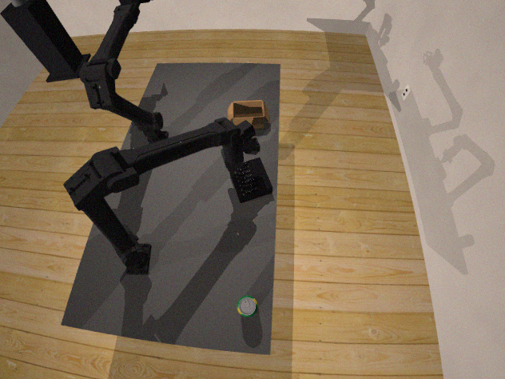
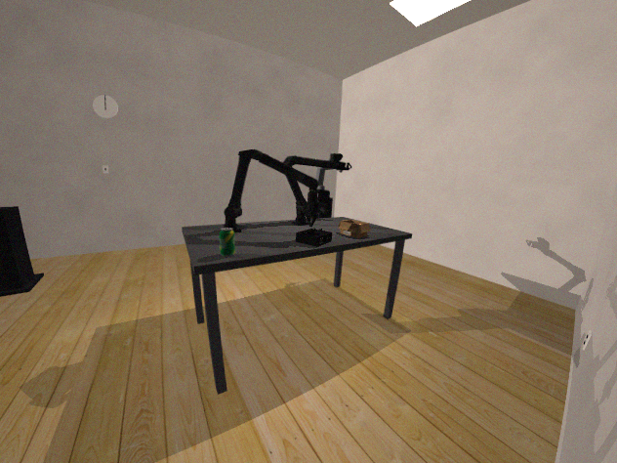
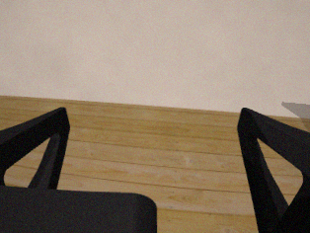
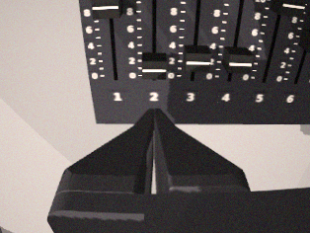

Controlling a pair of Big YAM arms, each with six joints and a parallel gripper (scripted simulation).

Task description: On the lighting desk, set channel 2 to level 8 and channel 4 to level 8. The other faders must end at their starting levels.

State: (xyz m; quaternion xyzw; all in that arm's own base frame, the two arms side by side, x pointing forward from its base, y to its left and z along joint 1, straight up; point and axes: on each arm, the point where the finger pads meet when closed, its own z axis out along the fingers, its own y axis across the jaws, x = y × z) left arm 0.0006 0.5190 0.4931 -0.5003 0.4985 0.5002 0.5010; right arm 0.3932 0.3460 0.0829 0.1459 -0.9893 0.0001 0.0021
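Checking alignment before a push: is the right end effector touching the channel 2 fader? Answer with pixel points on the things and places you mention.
Apart. In the right wrist view, the printed 2 [image 4: 154, 97] shows between the channel 2 fader [image 4: 154, 65] and the right end effector [image 1: 236, 165] [image 2: 312, 225] [image 4: 154, 117].

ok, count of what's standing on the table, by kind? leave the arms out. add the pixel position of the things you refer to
Lighting desk [image 1: 260, 179] [image 2: 313, 236] [image 4: 133, 111]: 1
Drink can, green and yellow [image 1: 247, 306] [image 2: 226, 241]: 1
Brown open box [image 1: 263, 109] [image 2: 354, 229]: 1
Total: 3
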